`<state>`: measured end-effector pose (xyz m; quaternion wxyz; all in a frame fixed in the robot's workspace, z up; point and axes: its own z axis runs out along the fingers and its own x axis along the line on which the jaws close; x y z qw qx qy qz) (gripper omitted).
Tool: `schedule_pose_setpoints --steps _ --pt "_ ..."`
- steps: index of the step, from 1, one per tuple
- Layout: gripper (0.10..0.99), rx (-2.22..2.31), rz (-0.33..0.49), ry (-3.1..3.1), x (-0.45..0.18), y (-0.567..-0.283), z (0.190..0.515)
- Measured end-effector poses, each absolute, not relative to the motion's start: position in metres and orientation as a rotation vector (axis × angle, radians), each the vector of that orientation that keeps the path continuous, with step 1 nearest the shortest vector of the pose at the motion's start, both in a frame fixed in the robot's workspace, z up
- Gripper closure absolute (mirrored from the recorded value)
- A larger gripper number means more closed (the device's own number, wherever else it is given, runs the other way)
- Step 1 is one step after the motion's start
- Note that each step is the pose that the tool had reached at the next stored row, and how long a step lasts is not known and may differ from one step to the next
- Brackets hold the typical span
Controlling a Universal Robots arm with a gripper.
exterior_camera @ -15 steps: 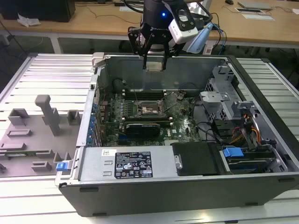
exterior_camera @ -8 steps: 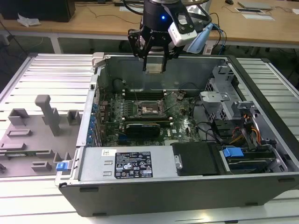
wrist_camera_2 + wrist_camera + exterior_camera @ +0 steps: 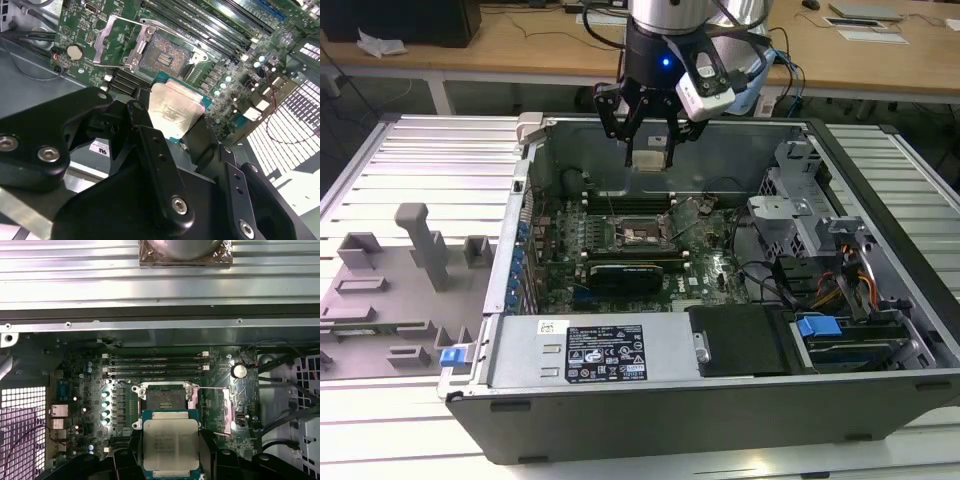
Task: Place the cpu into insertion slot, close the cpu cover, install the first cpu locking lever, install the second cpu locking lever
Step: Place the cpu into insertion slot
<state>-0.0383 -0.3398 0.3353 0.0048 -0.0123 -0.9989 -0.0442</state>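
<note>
My gripper hangs above the open computer case, shut on the cpu, a small square chip with a silvery top. In both wrist views the cpu sits between the black fingers. The chip is held in the air, well above the board. Below it on the green motherboard lies the insertion slot, a square black socket with its pin field bare. The cpu cover, a thin metal frame, is swung open beside the socket.
Long black memory slots run along the far side of the socket. A black graphics card lies on its near side. The case's metal walls, a drive cage and cables surround the board. Grey fixture blocks stand outside on the exterior view's left.
</note>
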Motion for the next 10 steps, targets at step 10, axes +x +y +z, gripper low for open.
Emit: schedule_pose_setpoints --steps 10 --pt "0.545 -0.038 -0.139 -3.139 -0.040 -0.340 0.312"
